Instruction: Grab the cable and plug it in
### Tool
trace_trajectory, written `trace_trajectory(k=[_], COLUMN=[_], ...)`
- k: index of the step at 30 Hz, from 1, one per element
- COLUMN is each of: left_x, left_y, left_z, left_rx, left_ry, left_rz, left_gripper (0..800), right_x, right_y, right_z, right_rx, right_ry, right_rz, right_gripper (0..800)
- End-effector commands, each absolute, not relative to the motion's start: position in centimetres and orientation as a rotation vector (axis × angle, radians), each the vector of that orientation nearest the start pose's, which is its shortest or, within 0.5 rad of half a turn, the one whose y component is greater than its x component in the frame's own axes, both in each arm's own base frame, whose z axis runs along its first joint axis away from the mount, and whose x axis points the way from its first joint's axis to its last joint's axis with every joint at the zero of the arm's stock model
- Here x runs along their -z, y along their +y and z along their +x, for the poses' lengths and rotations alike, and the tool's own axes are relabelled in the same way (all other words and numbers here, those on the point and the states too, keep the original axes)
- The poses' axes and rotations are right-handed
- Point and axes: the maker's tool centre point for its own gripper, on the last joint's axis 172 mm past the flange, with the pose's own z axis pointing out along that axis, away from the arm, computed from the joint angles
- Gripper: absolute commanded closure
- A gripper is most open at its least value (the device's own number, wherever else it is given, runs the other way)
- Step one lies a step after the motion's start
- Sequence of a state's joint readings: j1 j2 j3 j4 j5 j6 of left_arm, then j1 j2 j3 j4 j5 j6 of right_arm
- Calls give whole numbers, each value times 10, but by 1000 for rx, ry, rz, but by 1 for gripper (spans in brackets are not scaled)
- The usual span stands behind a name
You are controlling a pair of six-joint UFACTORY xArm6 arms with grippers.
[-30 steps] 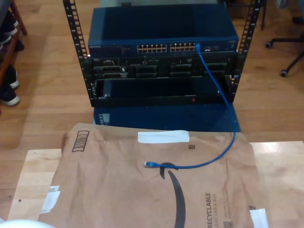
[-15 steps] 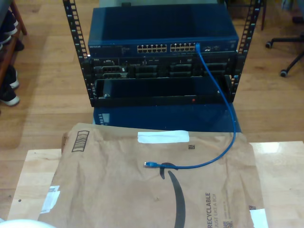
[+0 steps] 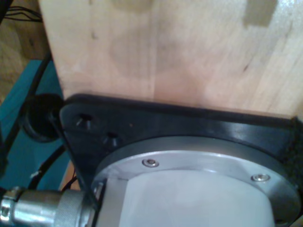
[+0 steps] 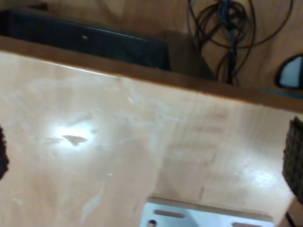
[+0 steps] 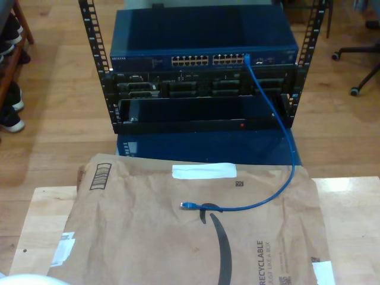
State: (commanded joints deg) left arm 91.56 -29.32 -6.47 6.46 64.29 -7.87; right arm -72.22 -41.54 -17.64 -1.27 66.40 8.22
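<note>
- Cable [image 5: 279, 151]: no jaws were near it; my first gripper and my second gripper were both open.
- Its free plug [image 5: 187, 205] lay on a brown paper mailer [image 5: 148, 237] covering the desk [image 5: 41, 219].
- Its other end sat in a port of the blue network switch [image 5: 202, 41] in the rack [image 5: 95, 65], toward the exterior view's right.

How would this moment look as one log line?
cable: one end plugged in switch | free plug: on paper | grippers: none at cable
</note>
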Motion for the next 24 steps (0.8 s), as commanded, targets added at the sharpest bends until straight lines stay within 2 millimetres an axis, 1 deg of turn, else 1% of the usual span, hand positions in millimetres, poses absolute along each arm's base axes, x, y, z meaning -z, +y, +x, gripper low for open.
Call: trace_trajectory(k=[4,7,11,15,17,21,24], left_x=[-37,-37,-37,-37,-37,-37,-37], left_y=[109,109,109,109,109,109,109], left_z=[-26,-26,-26,-26,-26,-27,-27], left_rx=[615,615,615,615,615,615,616], left_ry=[2073,2073,2073,2073,2073,2075,2074], left_rz=[1898,1898,1898,1898,1898,1896,1895], left_gripper=[2,2,2,2,2,2,2], right_x=[-105,-84,-62,-50,-40,-30,-29], right_y=[-190,-173,-177,-168,-159,-156,-155], right_z=[55,40,41,35,30,28,28], right_rx=[-281,-343,-301,-325,-354,-352,-351], right_ry=[1957,1981,2001,2005,2011,2012,1997], right_rz=[-2321,-2248,-2255,-2234,-2201,-2202,-2210], right_gripper=[8,11,11,9,9,9,7])
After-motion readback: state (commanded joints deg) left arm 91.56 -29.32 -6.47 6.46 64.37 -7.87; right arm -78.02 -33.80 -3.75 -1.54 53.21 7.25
